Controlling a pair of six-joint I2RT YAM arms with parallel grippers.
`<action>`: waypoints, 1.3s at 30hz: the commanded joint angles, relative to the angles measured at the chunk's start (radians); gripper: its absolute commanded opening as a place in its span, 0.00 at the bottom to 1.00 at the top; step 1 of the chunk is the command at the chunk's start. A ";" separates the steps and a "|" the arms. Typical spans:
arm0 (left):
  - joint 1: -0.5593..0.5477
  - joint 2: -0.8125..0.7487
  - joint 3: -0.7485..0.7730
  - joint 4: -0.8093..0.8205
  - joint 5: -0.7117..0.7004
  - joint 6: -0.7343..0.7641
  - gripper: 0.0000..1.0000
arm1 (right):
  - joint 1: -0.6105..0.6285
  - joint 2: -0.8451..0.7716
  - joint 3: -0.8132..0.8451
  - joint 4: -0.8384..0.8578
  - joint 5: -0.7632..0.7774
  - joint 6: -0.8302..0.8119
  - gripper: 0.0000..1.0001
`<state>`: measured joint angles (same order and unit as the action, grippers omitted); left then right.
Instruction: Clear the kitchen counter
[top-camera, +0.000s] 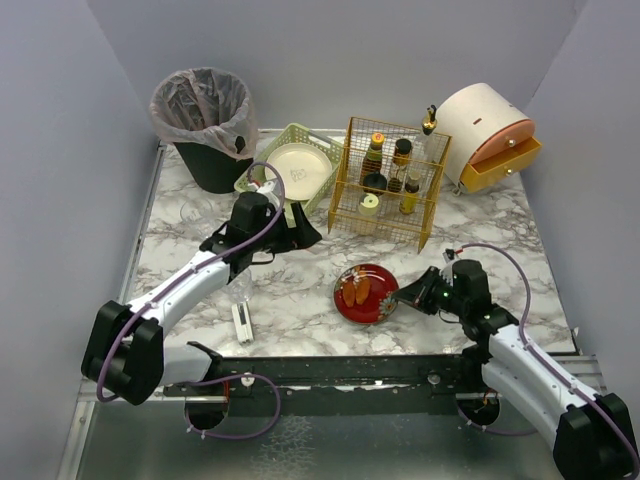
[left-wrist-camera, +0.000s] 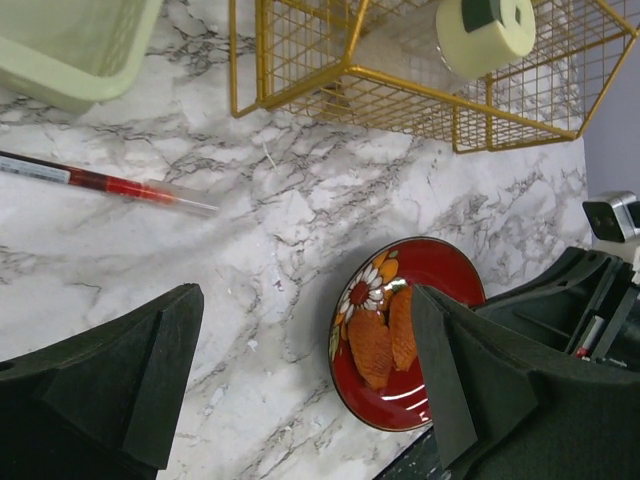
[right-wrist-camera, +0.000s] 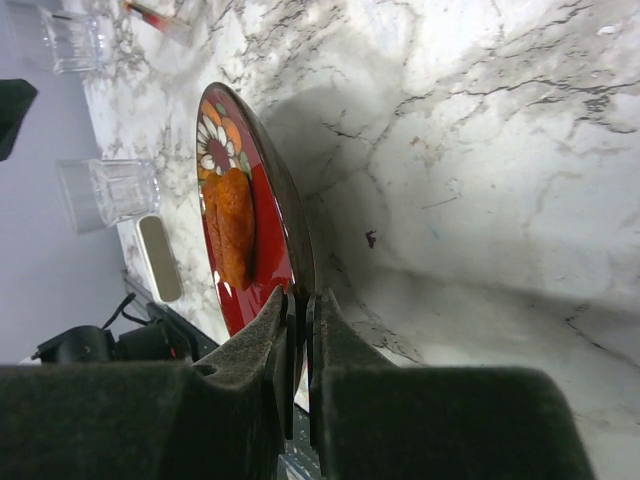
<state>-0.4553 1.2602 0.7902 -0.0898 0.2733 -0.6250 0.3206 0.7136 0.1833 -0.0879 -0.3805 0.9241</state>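
The rim of the red plate (top-camera: 366, 293) is clenched by the right tool (right-wrist-camera: 298, 300) on the marble desk (top-camera: 500, 240), which is spread before both arms; the left tool (left-wrist-camera: 305, 330) is held released above it.

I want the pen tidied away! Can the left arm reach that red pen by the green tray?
Probably yes. The red pen lies flat on the bare counter just ahead of the left gripper, whose jaws are open and empty. Nothing covers it.

Top external: high behind arm bases, looking down on the whole kitchen counter (top-camera: 300, 310). Wrist cameras close, low; all three views share the red plate (top-camera: 366, 293).
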 joint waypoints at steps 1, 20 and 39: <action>-0.039 0.005 -0.036 0.071 0.011 -0.026 0.90 | 0.000 -0.006 -0.020 0.161 -0.094 0.068 0.00; -0.111 -0.012 -0.175 0.258 0.092 -0.191 0.74 | 0.000 -0.056 -0.020 0.300 -0.119 0.264 0.00; -0.124 -0.093 -0.262 0.340 0.070 -0.352 0.65 | 0.000 -0.065 0.067 0.269 -0.017 0.284 0.00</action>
<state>-0.5697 1.1778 0.5571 0.2050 0.3504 -0.9329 0.3206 0.6552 0.1844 0.1093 -0.3977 1.1870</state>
